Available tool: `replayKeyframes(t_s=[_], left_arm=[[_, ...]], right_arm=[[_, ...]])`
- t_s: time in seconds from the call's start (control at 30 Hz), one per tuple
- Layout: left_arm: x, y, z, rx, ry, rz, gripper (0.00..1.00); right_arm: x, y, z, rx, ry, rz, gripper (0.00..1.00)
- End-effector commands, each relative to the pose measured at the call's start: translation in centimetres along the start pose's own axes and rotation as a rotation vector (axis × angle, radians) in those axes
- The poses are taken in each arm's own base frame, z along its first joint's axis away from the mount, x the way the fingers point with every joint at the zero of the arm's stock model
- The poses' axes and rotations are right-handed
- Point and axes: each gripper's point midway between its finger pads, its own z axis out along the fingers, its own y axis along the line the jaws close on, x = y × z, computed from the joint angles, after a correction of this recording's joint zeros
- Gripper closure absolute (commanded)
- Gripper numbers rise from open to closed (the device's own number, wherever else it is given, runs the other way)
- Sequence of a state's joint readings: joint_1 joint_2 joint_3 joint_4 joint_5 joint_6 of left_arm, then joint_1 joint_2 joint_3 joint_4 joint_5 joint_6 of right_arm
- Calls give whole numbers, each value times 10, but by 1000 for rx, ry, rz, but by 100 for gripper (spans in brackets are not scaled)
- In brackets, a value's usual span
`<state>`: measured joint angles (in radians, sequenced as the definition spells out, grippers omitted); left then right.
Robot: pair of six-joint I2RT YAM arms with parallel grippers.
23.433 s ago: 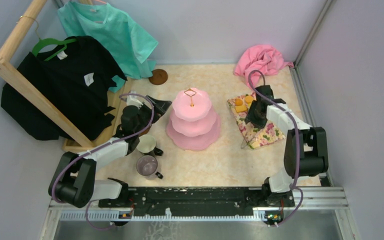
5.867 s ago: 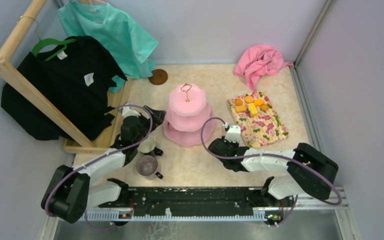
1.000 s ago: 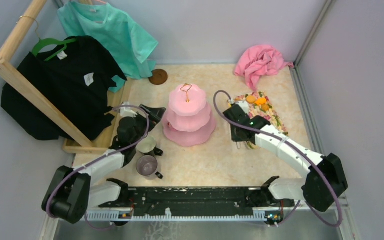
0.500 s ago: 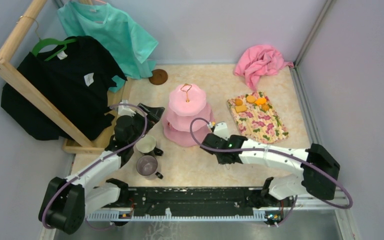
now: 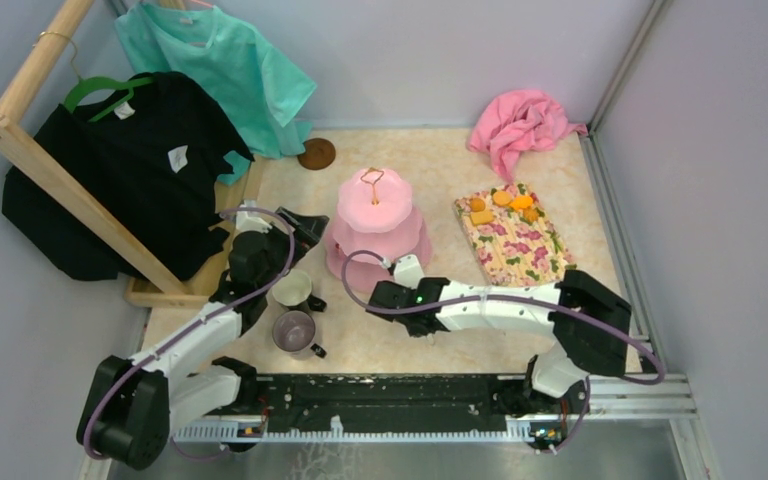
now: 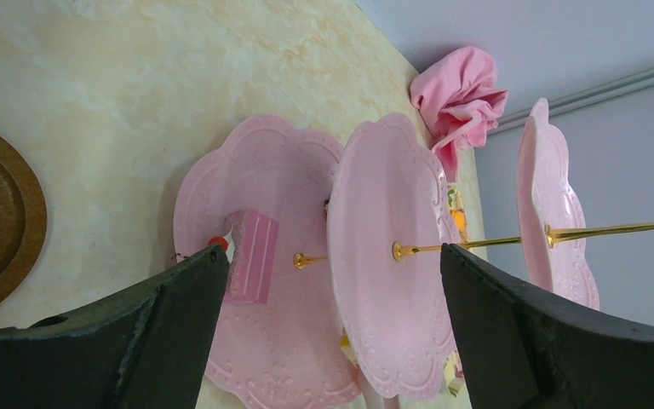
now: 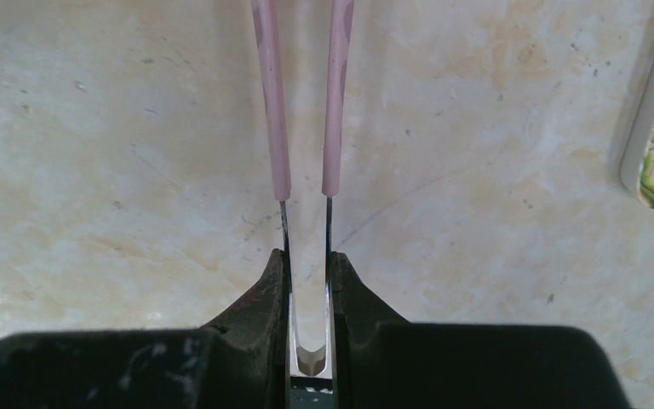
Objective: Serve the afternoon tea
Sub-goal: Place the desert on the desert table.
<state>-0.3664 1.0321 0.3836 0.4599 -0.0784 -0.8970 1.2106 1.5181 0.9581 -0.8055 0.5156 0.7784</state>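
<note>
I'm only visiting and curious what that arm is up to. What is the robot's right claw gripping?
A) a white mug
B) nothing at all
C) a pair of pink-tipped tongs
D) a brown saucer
C: the wrist view shows the right claw closed on the metal end of slim tongs, whose two pink-coated arms stick out ahead.

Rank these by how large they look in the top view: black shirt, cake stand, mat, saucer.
1. black shirt
2. cake stand and mat: they look about alike, and the stand rises nearer the camera, so they are not ranked
3. saucer
</note>
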Motion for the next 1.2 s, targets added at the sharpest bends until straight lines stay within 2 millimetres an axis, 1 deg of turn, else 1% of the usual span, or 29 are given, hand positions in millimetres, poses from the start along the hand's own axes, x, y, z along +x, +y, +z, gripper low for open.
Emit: replayKeyframes(t_s=[0.0, 0.37, 0.43, 0.53, 0.73, 0.83, 0.97, 1.03, 1.17], left_arm=[[-9, -7, 0, 17, -26, 15, 1], [-7, -5, 0, 18, -22, 17, 1], [-7, -5, 0, 20, -22, 15, 1], [-8, -5, 0, 21, -26, 16, 1], [-7, -6, 0, 22, -22, 16, 1], [-6, -6, 0, 25, -21, 15, 1], [-7, -7, 0, 28, -22, 13, 1], [-7, -7, 0, 27, -22, 13, 1], [-7, -7, 0, 24, -22, 12, 1]], right_arm=[[-31, 23, -8, -41, -84, 19, 100], [-52, 42, -11, -44, -91, -15, 99], [-50, 45, -3, -23, -72, -39, 98], [-51, 47, -1, -17, -63, -48, 97], [-51, 48, 0, -9, -55, -55, 86], [-50, 47, 0, -10, -49, -52, 78], [-50, 46, -2, -20, -51, -44, 63], [-51, 46, -3, -26, -55, -41, 61], [-53, 45, -5, -26, -61, -37, 62]])
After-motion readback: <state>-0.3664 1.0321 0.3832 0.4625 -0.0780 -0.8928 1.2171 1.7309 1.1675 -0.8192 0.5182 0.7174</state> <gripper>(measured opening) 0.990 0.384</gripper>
